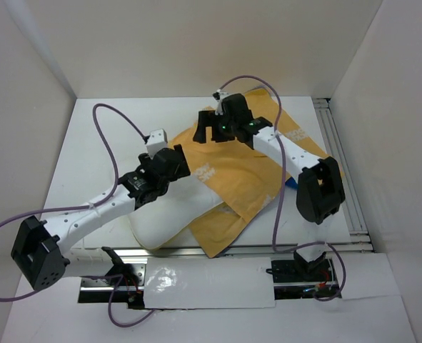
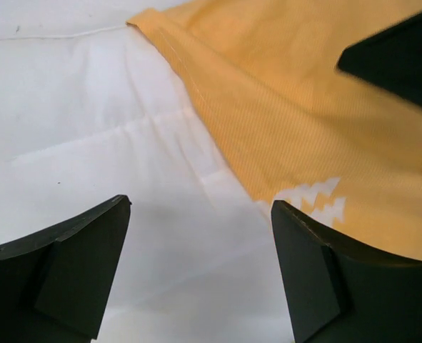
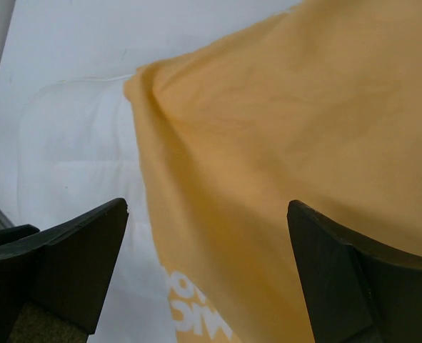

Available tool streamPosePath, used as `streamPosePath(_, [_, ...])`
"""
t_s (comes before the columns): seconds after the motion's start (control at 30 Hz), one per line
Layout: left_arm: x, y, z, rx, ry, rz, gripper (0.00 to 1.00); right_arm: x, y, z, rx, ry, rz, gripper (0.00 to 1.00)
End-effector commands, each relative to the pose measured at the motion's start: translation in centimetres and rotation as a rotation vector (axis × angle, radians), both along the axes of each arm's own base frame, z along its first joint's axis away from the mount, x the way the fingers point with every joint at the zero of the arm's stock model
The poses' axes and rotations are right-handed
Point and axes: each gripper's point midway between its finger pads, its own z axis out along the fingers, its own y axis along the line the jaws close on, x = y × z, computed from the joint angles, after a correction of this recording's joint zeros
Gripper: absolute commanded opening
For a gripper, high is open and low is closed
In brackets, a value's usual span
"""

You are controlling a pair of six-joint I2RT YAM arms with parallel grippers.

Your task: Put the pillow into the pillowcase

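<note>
Top external view: we see the pillow lying on the table, its far part covered by the mustard pillowcase. Wrist views show us the left pincer released over the pillowcase's hemmed edge and the right pincer released near a pillowcase corner, neither grasping anything.

Table: white, flat, walled on three sides.
Walls: plain white panels at left, back and right.
Rail: metal track along the table's right edge.
</note>
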Motion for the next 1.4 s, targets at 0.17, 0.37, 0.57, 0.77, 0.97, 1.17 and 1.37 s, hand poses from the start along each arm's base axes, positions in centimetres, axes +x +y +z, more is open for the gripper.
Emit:
streamPosePath(0.17, [-5.6, -4.8, -3.5, 0.267, 0.039, -0.48, 0.91, -4.4, -8.9, 0.7, -0.099, -0.105, -0.185, 1.0])
streamPosePath(0.37, [-10.6, -7.0, -3.9, 0.256, 0.056, -0.616, 0.91, -8.1, -9.7, -4.1, -0.165, -0.036, -0.088, 1.0])
streamPosePath(0.57, [-11.0, -7.0, -5.1, 0.348, 0.006, -0.704, 0.94, -6.0, -8.8, -8.4, -0.222, 0.0, -0.069, 1.0])
streamPosePath(0.77, [-11.4, -5.5, -7.8, 0.44, 0.097, -0.695, 0.94, -2.4, -7.0, -10.1, -0.229, -0.003, -0.042, 1.0])
streamPosePath(0.97, [-11.4, -4.9, -10.5, 0.472, 0.164, -0.648, 0.97, 1.2, -5.7, -8.5, -0.201, -0.063, -0.034, 1.0])
streamPosePath(1.17, [-9.7, -5.5, -12.0, 0.556, 0.177, -0.588, 1.0, 1.5, -5.9, -4.4, -0.178, -0.136, -0.046, 1.0])
streamPosePath(1.37, [-7.8, -6.3, -13.7, 0.584, 0.239, -0.523, 0.73, -3.6, -9.8, -2.3, -0.189, -0.118, -0.137, 1.0])
